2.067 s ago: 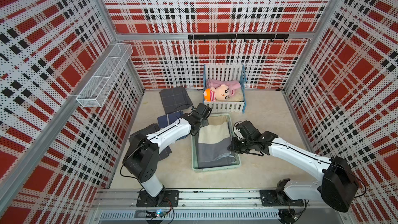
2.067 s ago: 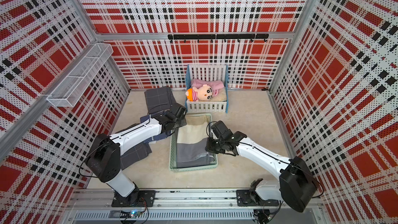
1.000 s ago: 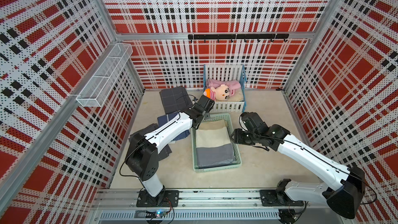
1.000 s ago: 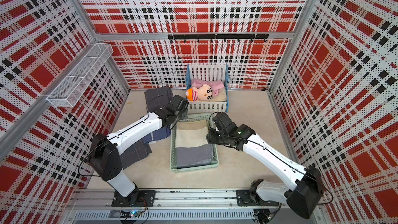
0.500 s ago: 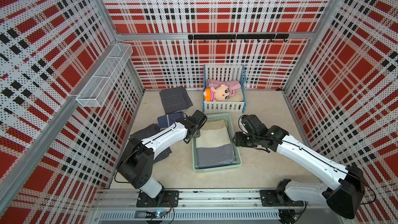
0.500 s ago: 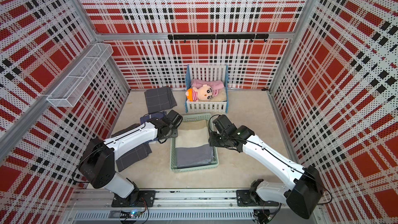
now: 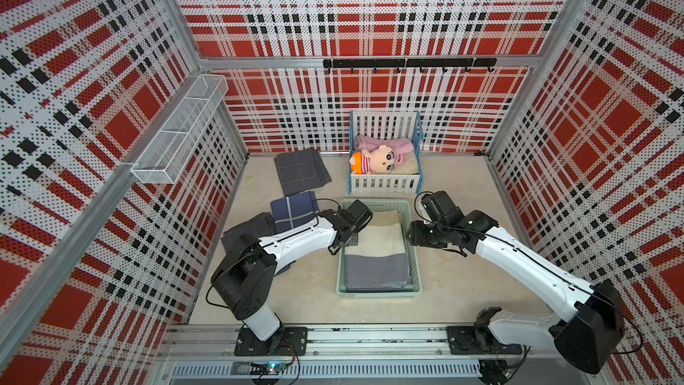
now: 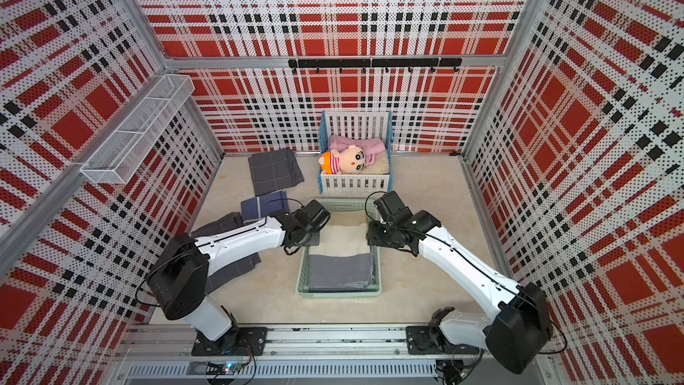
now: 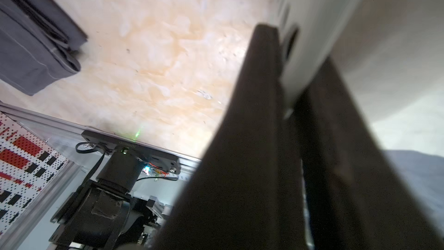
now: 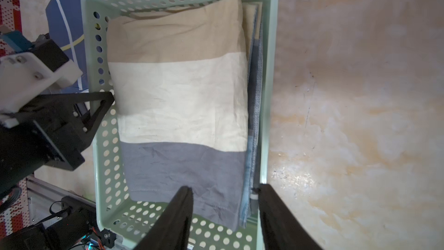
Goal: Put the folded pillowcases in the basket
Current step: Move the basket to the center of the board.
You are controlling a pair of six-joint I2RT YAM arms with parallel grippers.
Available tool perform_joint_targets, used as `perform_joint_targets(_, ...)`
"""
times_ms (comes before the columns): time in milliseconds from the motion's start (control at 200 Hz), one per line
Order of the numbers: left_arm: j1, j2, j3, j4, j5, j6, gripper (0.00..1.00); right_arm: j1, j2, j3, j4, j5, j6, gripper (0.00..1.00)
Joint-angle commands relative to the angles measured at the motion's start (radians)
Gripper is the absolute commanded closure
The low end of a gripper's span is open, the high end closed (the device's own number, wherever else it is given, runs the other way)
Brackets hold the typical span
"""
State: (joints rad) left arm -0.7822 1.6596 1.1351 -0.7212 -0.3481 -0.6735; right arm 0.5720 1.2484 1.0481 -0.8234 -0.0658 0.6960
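Pillowcase (image 7: 377, 246) lay flat inside the basket (image 7: 377, 293); left gripper (image 7: 348, 241) had just clamped its wall, right gripper (image 10: 223, 196) hung half-open and empty beside it. Placement looked done.

Top views high, looking down, whole scene; wrist views close, sharing basket (image 10: 269, 68).

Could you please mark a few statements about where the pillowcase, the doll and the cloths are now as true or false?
The folded pillowcase lies inside the basket. True.
The doll lies in the basket. False: it lies in the crib.
The right gripper has its jaws open. True.
The grey checked cloth lies in the basket. False: it lies on the table beside the crib.
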Motion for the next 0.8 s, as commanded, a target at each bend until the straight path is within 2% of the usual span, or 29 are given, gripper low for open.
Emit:
perform_joint_targets(0,-0.041,0.035,0.065,-0.002,0.016,0.001,1.0,-0.042,-0.039,0.001,-0.044,-0.006,-0.049,0.5)
perform_joint_targets(220,-0.076,0.143,0.199,0.027,0.049,-0.121,1.0,-0.132,-0.092,-0.043,-0.06,-0.024,-0.081,0.5)
perform_joint_targets(411,-0.106,0.267,0.323,0.032,0.073,-0.148,1.0,-0.227,-0.164,-0.091,-0.078,-0.046,-0.113,0.5)
perform_joint_targets(556,-0.114,0.282,0.319,0.035,0.073,-0.179,1.0,-0.263,-0.187,-0.104,-0.084,-0.057,-0.121,0.5)
perform_joint_targets(777,-0.103,0.257,0.276,0.037,0.086,-0.161,1.0,-0.268,-0.178,-0.097,-0.082,-0.062,-0.128,0.5)
perform_joint_targets(797,-0.102,0.251,0.27,0.037,0.088,-0.161,0.96,-0.268,-0.177,-0.097,-0.082,-0.062,-0.128,0.49)
